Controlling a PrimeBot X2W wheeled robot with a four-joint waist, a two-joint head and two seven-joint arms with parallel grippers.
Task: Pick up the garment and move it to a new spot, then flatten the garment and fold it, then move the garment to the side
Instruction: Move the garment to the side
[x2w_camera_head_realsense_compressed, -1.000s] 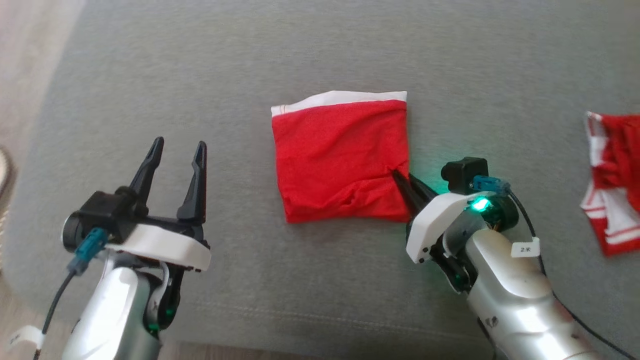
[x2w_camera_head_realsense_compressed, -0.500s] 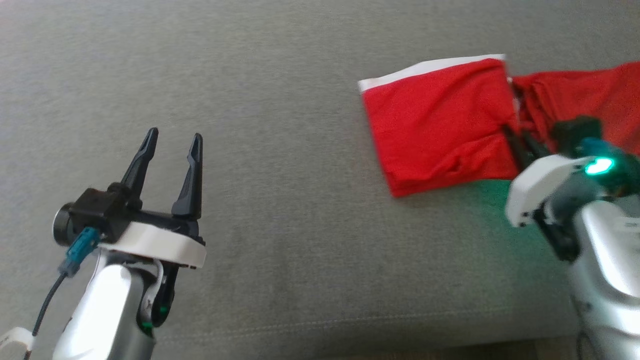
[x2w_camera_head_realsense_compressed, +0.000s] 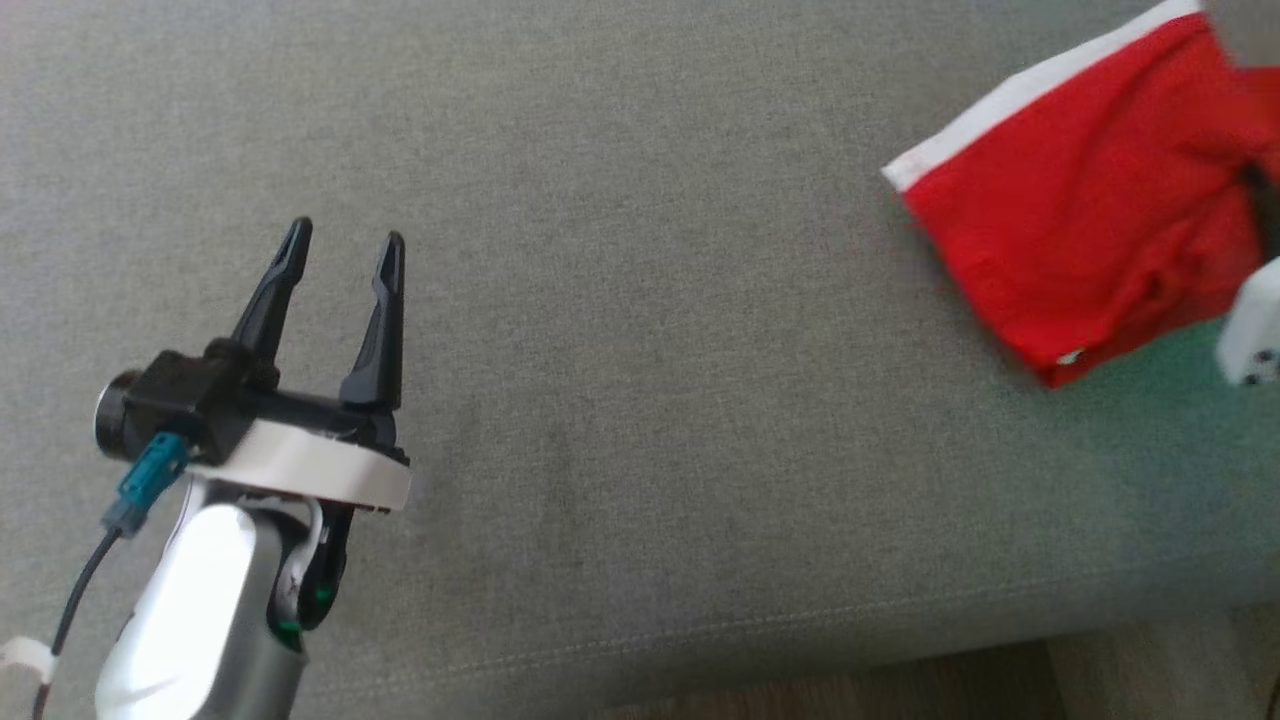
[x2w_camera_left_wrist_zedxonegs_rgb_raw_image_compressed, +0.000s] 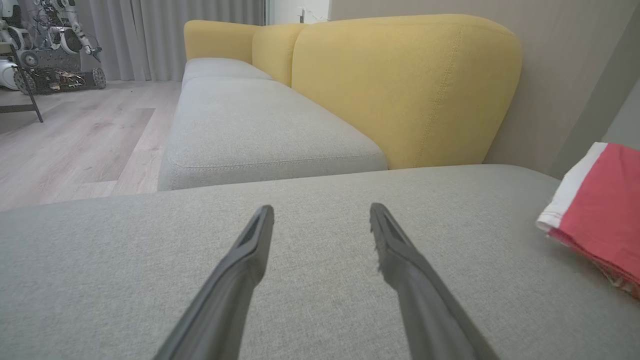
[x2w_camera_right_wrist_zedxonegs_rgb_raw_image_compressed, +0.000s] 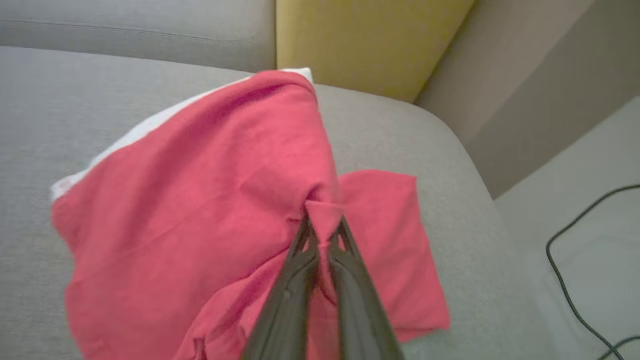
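Observation:
The garment (x2w_camera_head_realsense_compressed: 1090, 220) is a folded red cloth with a white band, held up over the grey cushion (x2w_camera_head_realsense_compressed: 640, 330) at the head view's upper right. My right gripper (x2w_camera_right_wrist_zedxonegs_rgb_raw_image_compressed: 324, 227) is shut on a pinched fold at its edge, which lifts the cloth (x2w_camera_right_wrist_zedxonegs_rgb_raw_image_compressed: 200, 200). In the head view the white cover of my right wrist (x2w_camera_head_realsense_compressed: 1250, 335) sits at the right edge beside the cloth. My left gripper (x2w_camera_head_realsense_compressed: 345, 235) hovers open over bare cushion at the lower left, far from the garment. From the left wrist view the gripper (x2w_camera_left_wrist_zedxonegs_rgb_raw_image_compressed: 321, 212) holds nothing, and the garment (x2w_camera_left_wrist_zedxonegs_rgb_raw_image_compressed: 605, 200) lies off to the right.
Another red cloth (x2w_camera_right_wrist_zedxonegs_rgb_raw_image_compressed: 395, 250) lies flat under and to the right of the held one, near the cushion's rounded corner. A yellow backrest (x2w_camera_left_wrist_zedxonegs_rgb_raw_image_compressed: 400, 85) stands behind the seat. The cushion's front edge (x2w_camera_head_realsense_compressed: 700, 660) borders the wooden floor. A black cable (x2w_camera_right_wrist_zedxonegs_rgb_raw_image_compressed: 575, 260) lies on the floor.
My right gripper has carried the garment rightward, away from the left gripper and over the other red cloth. The head camera has also shifted. The left gripper stays open.

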